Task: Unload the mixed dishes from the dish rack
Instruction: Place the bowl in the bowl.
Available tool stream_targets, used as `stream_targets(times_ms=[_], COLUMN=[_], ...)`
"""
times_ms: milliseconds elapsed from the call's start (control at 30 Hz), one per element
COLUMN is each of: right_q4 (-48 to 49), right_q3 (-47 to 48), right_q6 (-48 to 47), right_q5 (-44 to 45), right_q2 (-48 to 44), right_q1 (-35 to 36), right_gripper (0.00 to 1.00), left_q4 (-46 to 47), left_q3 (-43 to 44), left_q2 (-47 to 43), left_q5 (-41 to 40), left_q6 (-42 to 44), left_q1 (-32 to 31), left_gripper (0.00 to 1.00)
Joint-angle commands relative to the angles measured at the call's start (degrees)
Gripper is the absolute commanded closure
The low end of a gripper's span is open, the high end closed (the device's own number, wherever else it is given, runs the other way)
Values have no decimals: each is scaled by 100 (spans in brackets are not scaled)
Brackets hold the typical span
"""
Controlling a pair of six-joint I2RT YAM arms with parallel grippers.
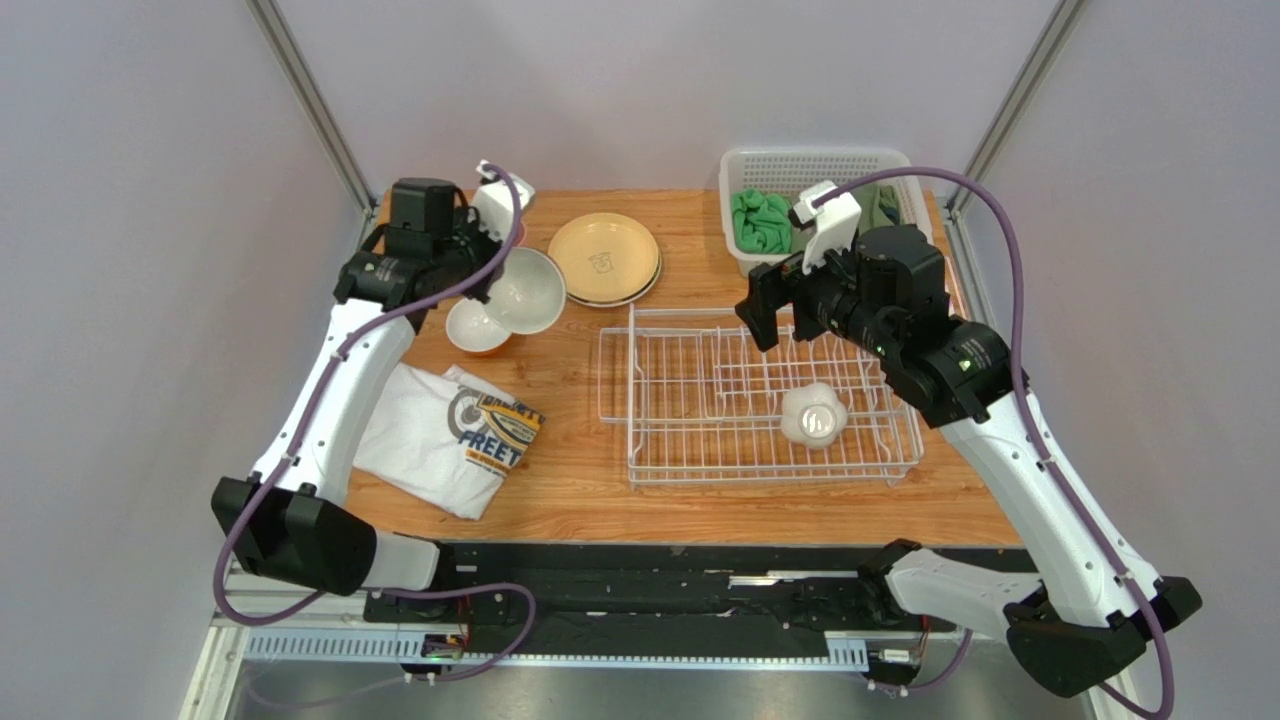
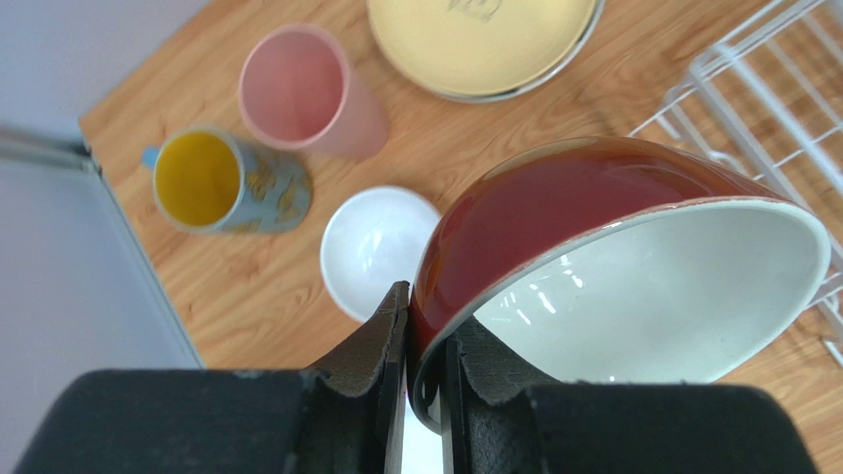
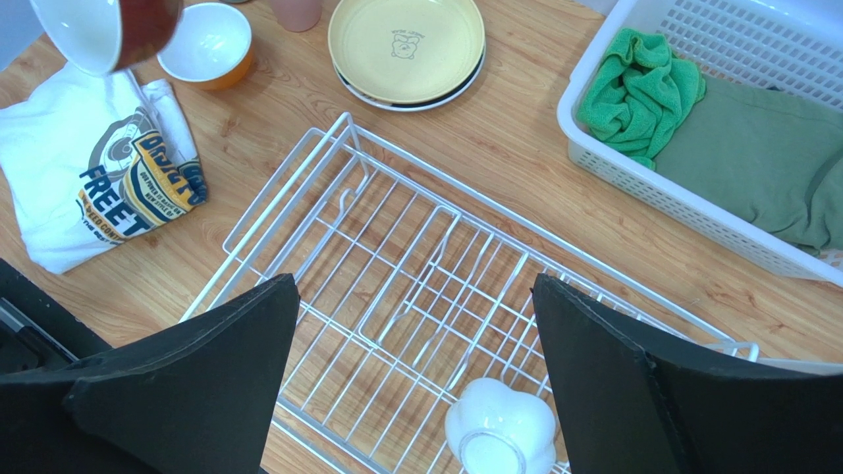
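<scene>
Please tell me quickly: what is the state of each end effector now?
Left end effector: closed on the rim of the red bowl.
Right end effector: open, holding nothing, above the rack.

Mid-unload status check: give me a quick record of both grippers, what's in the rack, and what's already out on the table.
Left gripper: shut on rim of dark red bowl, bowl tilted, close to orange bowl
Right gripper: open, over dish rack
In rack: small white bowl only
On table: plates, pink cup, blue mug
</scene>
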Motion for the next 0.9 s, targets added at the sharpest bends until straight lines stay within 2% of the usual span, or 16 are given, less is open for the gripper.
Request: stream_targets(times_ms=[0, 167, 367, 667, 867], right_q4=[155, 137, 58, 49, 49], right_q3=[138, 147, 244, 156, 138], right_q6=[127, 136, 154, 101, 92], right_q5=[20, -68, -138, -130, -182], right_q2=[109, 249, 320, 206, 188], right_q1=[-40, -40, -40, -40, -40], right_gripper=[7, 7, 7, 7, 7], left_q4=[-378, -686, -1152, -1179, -1047], left_q3=[484, 721, 1309, 1855, 1882], left_q2=[216, 680, 1593, 2588, 2993], left_q5=[309, 493, 836, 696, 485], left_q6=[71, 221, 116, -165, -306], left_q1=[828, 1512, 1883, 1928, 1936], left_gripper=[100, 100, 100, 100, 100])
